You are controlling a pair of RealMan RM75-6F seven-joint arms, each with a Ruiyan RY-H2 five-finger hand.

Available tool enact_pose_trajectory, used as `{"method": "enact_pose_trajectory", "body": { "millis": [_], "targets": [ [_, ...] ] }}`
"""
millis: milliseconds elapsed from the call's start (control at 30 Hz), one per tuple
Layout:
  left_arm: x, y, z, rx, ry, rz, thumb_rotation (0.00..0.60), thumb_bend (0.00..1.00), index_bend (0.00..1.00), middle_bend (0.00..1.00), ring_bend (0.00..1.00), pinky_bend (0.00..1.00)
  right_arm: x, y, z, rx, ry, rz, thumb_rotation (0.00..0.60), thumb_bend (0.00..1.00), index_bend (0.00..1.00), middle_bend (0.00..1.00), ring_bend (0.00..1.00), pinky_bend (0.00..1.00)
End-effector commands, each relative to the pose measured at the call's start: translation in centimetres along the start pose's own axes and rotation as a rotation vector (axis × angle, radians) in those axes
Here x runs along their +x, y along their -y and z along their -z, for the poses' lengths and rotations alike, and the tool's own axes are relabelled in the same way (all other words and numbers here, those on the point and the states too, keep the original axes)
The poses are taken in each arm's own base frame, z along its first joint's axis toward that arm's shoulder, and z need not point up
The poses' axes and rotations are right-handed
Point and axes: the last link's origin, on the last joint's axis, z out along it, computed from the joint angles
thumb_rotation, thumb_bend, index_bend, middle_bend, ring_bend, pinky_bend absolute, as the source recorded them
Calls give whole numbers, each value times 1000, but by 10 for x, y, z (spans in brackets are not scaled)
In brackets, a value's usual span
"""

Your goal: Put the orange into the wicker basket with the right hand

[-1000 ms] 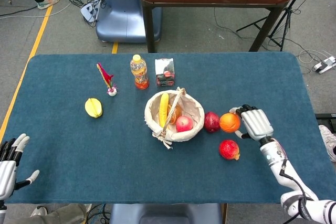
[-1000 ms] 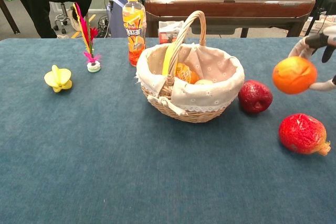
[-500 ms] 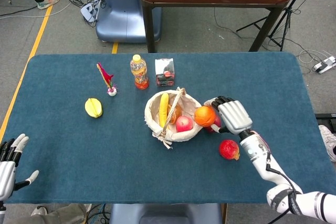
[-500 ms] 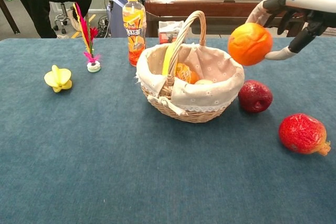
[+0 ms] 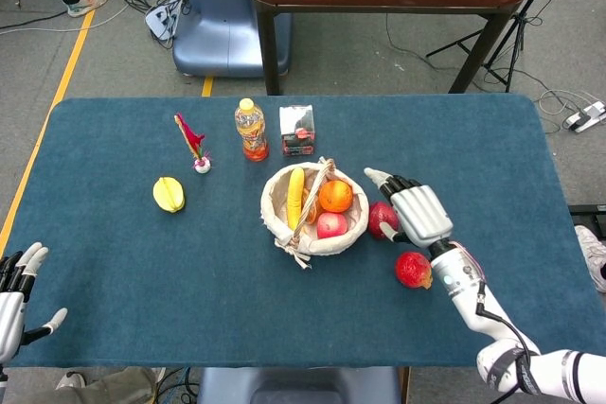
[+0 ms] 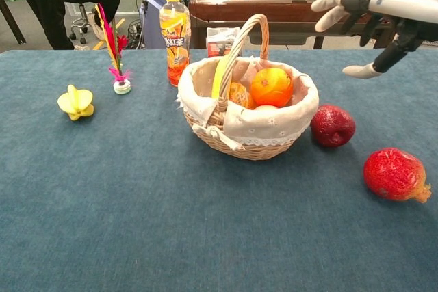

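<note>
Beside wicker basket (image 5: 346,234) dark apple (image 5: 381,220), pomegranate (image 5: 413,270), behind it bottle (image 5: 250,130)

Head view high, looking steeply down over whole table (image 5: 114,234); chest view low, near table height, facing forward, closer in; both share wicker basket (image 5: 313,207) (image 6: 250,138) and surrounding fruit.
</note>
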Motion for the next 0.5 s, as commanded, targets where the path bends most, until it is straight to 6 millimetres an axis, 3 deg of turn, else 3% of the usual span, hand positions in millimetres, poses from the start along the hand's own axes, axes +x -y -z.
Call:
{"method": "enact_pose_trajectory", "body": {
  "millis": [33, 267, 500],
  "targets": [
    [-1, 0, -1, -3, 2, 3, 600, 219, 70, 0, 0, 0, 4, -29, 32, -68, -50, 25, 600, 289, 0, 160, 190, 346],
    [-2, -1, -5, -14, 2, 3, 600, 219, 70, 0, 0, 0, 8, -75, 90, -169, -105, 47, 600, 284, 21, 170, 190, 346],
    [-3, -4, -9, -29, 4, 8, 600, 220, 70, 0, 0, 0, 5, -97, 143, -228, -152, 52, 600, 281, 25, 170, 190, 346]
  ]
}}
